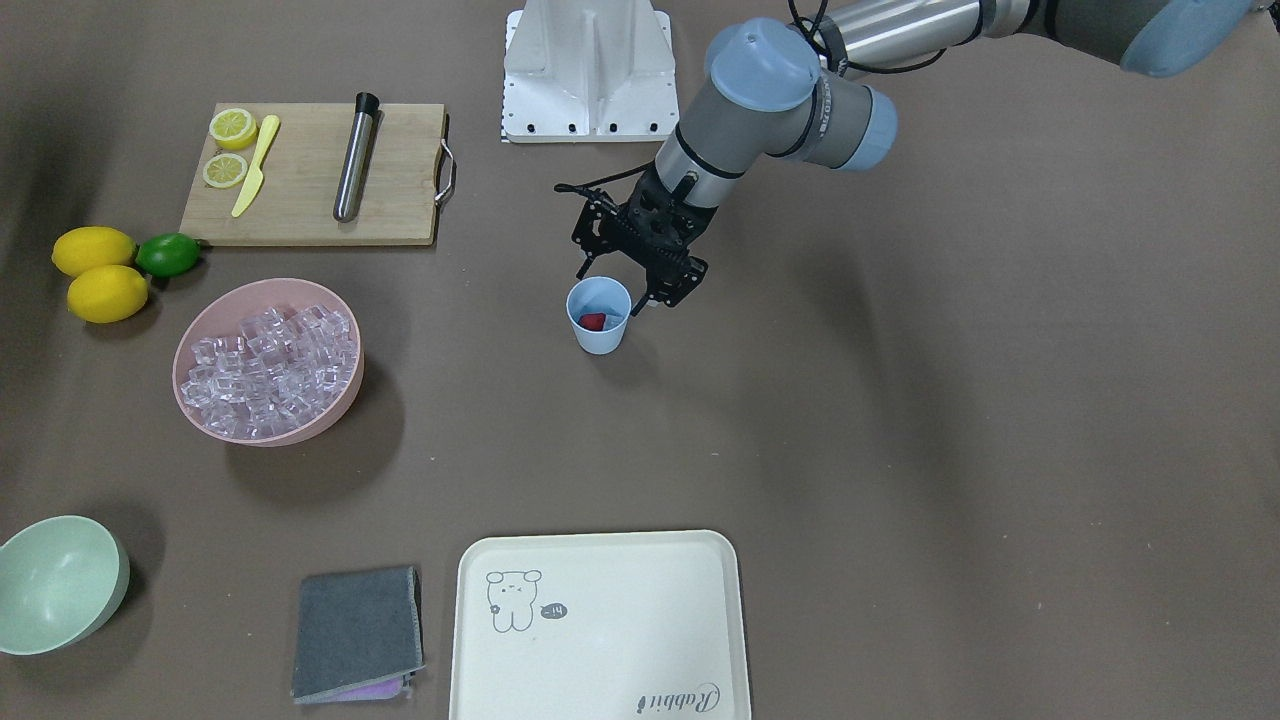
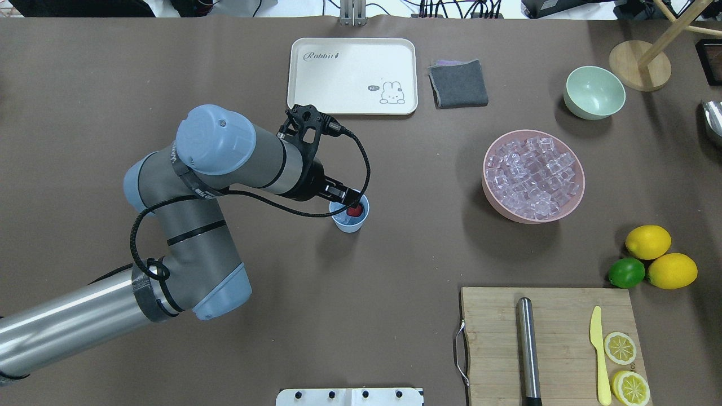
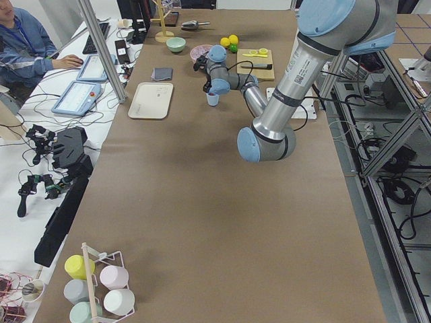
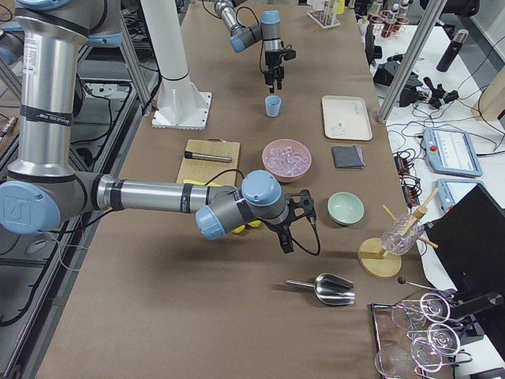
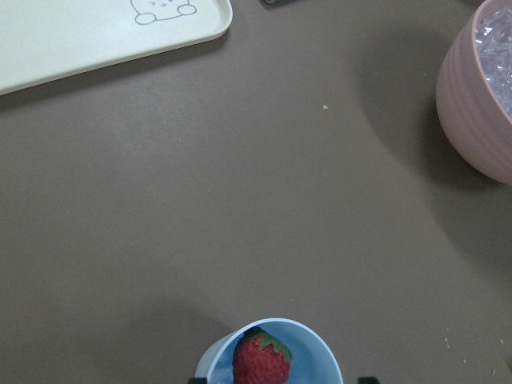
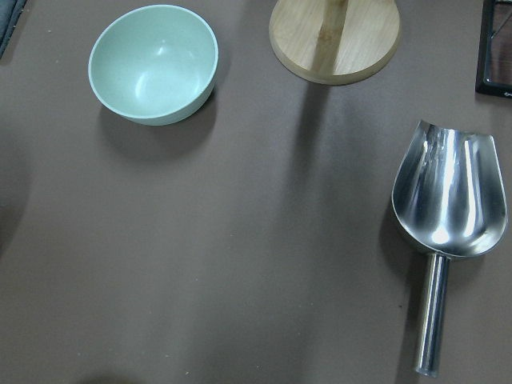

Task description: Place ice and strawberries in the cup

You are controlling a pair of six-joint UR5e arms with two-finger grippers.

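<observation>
**Left jaws:** apart, gripping nothing. They hang right over the cup, with the fingers spread to either side of its rim. In the left wrist view the two tips just show at the bottom edge, with the cup's mouth between them.

**Cup:** upright on the brown surface, near the middle, well apart from everything else.

**Strawberry****:** lying inside the cup, red body and green cap both visible, free of the jaws.

**Ice****:** heaped in the pink bowl, off to my right and well apart from the cup.

**Right jaws:** seen only in the exterior right view, well above the surface. They are wide apart. The right wrist view looks down on three things:
- a metal scoop lying flat
- the pale green bowl
- a round wooden base

**Elsewhere on the surface:**
- The cutting board carries a metal cylinder, a yellow knife and two lemon halves.
- Two whole lemons and a lime sit bunched together, touching, near the board's far corner.
- The cream tray is at the far side of the surface.
- A folded grey cloth lies just beside the tray.
</observation>
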